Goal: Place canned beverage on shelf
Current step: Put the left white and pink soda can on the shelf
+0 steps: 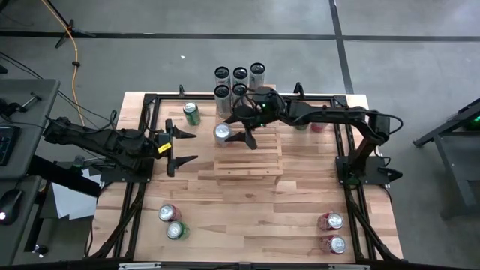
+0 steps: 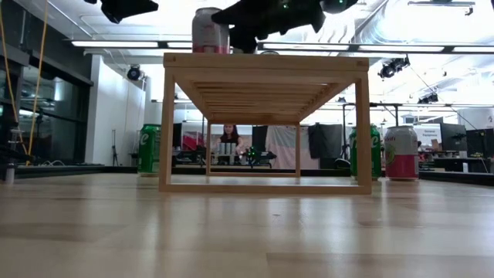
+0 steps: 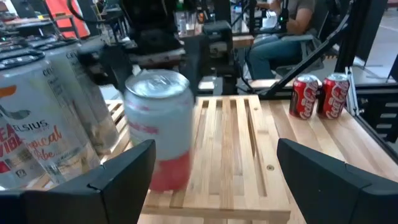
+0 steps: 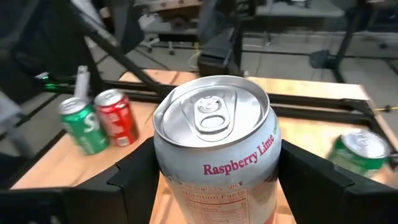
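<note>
A white and pink can marked Raspberry Lime is upright at the left edge of the pale wooden shelf, seen also as the can from above. My right gripper reaches in from the table's right and is shut on the can, one finger at each side. In the low view the can has its base level with the shelf top; whether it rests there I cannot tell. My left gripper waits open at the table's left, clear of the shelf. My right gripper pinches the can's side wall between its two fingers, below the rim. The fingers come nearly level from the table's right, slanting slightly down. The can stays upright, lid up, over the shelf's left edge.
Several tall cans stand on the far part of the shelf, a green can to their left. Two cans stand near the front left, two red ones near the front right. A black frame borders the table.
</note>
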`<action>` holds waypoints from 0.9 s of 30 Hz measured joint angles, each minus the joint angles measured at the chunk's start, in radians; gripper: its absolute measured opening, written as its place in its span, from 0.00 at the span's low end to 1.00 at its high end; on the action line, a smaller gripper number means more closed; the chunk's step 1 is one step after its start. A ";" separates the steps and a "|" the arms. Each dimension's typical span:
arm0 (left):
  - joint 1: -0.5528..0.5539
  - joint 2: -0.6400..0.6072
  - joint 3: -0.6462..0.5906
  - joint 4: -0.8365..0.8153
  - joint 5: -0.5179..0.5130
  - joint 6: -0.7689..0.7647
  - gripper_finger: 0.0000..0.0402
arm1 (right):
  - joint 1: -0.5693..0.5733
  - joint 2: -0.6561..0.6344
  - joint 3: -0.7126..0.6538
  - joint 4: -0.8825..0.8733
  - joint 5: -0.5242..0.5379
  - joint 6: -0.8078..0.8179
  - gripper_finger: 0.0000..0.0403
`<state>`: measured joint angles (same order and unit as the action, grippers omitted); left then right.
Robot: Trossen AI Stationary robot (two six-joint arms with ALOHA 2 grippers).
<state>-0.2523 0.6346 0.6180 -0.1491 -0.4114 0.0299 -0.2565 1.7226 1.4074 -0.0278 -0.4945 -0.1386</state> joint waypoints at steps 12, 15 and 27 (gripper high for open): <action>0.000 0.000 0.000 0.004 -0.022 -0.026 0.81 | 0.012 0.000 0.003 -0.017 0.124 0.007 0.68; 0.000 0.000 0.000 0.008 -0.038 -0.026 0.81 | 0.014 0.000 0.003 -0.021 0.152 0.007 0.75; 0.000 0.000 0.000 0.006 -0.044 -0.026 0.81 | 0.013 -0.017 0.001 -0.059 0.211 0.007 0.83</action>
<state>-0.2520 0.6346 0.6178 -0.1427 -0.4553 0.0036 -0.2436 1.7056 1.4089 -0.0871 -0.2839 -0.1317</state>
